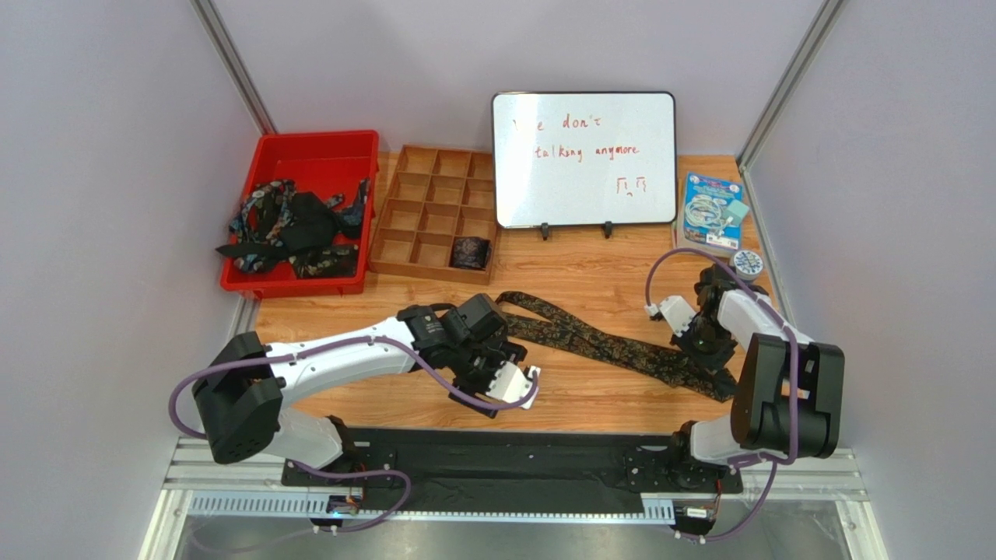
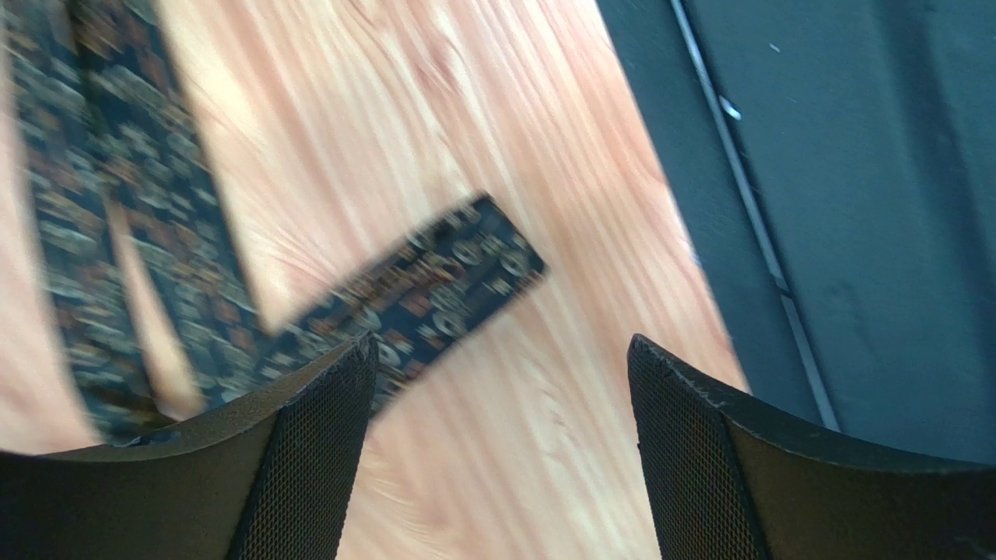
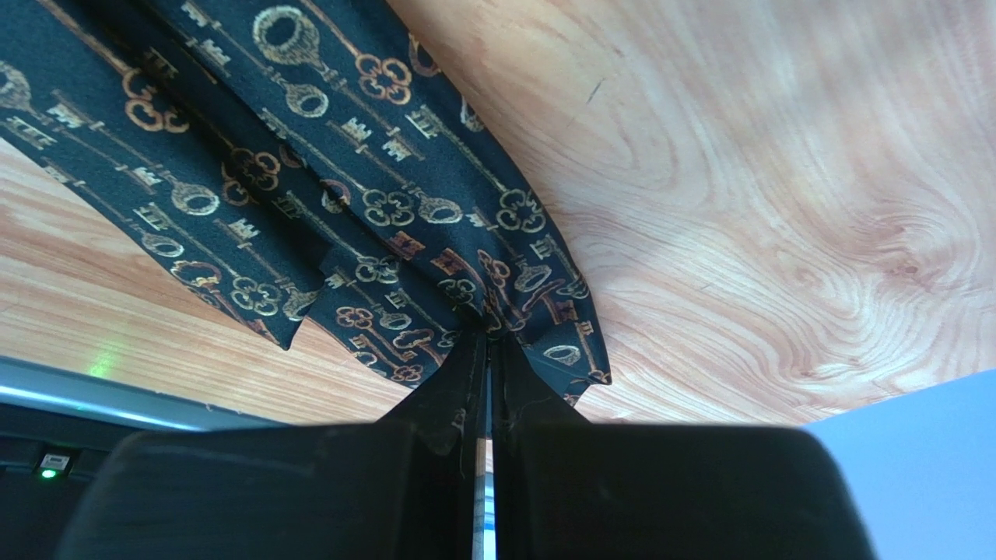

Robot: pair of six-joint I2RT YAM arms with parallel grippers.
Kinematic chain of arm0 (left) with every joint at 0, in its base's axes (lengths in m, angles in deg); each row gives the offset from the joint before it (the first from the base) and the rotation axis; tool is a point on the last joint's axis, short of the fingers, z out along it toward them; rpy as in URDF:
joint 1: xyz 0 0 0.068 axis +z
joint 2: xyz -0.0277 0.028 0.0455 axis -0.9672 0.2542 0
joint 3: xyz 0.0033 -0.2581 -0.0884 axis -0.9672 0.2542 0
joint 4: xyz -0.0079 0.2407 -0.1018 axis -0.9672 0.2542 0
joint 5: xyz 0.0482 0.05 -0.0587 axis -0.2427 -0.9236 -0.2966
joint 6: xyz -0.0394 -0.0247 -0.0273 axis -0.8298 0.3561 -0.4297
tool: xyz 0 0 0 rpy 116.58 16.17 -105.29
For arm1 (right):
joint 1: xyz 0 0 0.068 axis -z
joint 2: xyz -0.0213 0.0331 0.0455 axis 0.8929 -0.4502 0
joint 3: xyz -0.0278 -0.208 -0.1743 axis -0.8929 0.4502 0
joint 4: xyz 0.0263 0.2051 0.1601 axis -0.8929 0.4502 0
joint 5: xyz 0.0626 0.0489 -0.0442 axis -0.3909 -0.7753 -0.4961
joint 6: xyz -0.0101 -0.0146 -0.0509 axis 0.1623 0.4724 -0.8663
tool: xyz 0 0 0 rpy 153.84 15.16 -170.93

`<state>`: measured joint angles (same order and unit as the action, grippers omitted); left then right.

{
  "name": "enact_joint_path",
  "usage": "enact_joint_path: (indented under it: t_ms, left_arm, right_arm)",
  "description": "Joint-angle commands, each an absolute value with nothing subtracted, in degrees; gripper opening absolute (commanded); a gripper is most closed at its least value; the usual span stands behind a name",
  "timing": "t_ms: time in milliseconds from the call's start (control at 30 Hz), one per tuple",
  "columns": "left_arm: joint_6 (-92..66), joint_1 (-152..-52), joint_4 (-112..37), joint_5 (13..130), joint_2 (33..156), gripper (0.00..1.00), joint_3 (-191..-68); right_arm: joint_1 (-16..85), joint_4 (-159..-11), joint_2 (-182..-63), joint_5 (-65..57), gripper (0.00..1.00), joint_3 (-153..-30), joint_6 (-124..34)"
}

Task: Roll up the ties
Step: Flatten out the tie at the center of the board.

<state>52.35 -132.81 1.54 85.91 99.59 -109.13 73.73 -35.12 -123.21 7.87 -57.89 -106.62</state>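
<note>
A long dark tie (image 1: 596, 341) with a gold key pattern lies flat and slantwise on the wooden table, from the middle toward the right. My right gripper (image 1: 707, 356) is shut on its wide end; in the right wrist view the fingertips (image 3: 489, 350) pinch the bunched fabric (image 3: 351, 175). My left gripper (image 1: 518, 383) is open and empty, just above the table near the front edge. In the left wrist view the tie's narrow end (image 2: 456, 274) lies just past the left finger (image 2: 316, 432), with bare wood between the jaws. A rolled tie (image 1: 471, 251) sits in the wooden organiser.
A red tray (image 1: 316, 149) at the back left holds several loose ties (image 1: 292, 222). A wooden compartment organiser (image 1: 430, 204) stands beside it. A whiteboard (image 1: 585, 158) stands at the back. A packet (image 1: 713, 210) and a small round thing (image 1: 748, 263) lie at the back right.
</note>
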Motion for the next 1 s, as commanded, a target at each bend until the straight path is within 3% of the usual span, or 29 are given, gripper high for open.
enact_joint_path:
  t_ms: [0,367,467,500,667,700,800,967]
  left_arm:
    - [58.4,-134.2,-5.6,85.1,101.6,0.83,-111.3]
    - [73.0,-138.9,5.2,87.6,113.9,0.81,-118.7]
    - [74.1,-138.9,4.3,83.8,115.5,0.68,-117.6]
    - [73.2,-138.8,3.7,82.7,115.9,0.56,-117.3]
    - [64.7,-137.2,-0.6,82.3,111.5,0.23,-117.8]
    - [62.8,-136.4,-0.5,83.4,110.3,0.13,-118.1]
    - [56.2,-131.8,0.1,87.0,103.8,0.01,-117.9]
    - [55.5,-125.6,7.0,90.4,94.6,0.0,-114.8]
  right_arm:
    - [74.1,-33.1,-124.6,6.9,0.0,-60.9,-107.8]
    - [74.1,-31.7,-126.1,5.9,0.0,-62.8,-108.3]
    - [74.1,-32.5,-125.6,6.5,0.0,-62.3,-109.3]
    - [74.1,-32.7,-125.5,6.7,0.0,-61.9,-109.9]
    - [74.5,-34.1,-125.7,7.3,0.0,-61.2,-111.7]
    - [74.7,-34.2,-125.8,7.3,0.0,-61.2,-112.0]
    - [76.2,-35.1,-126.0,7.5,0.0,-60.9,-113.9]
    - [79.1,-35.4,-126.5,8.0,0.0,-61.2,-117.0]
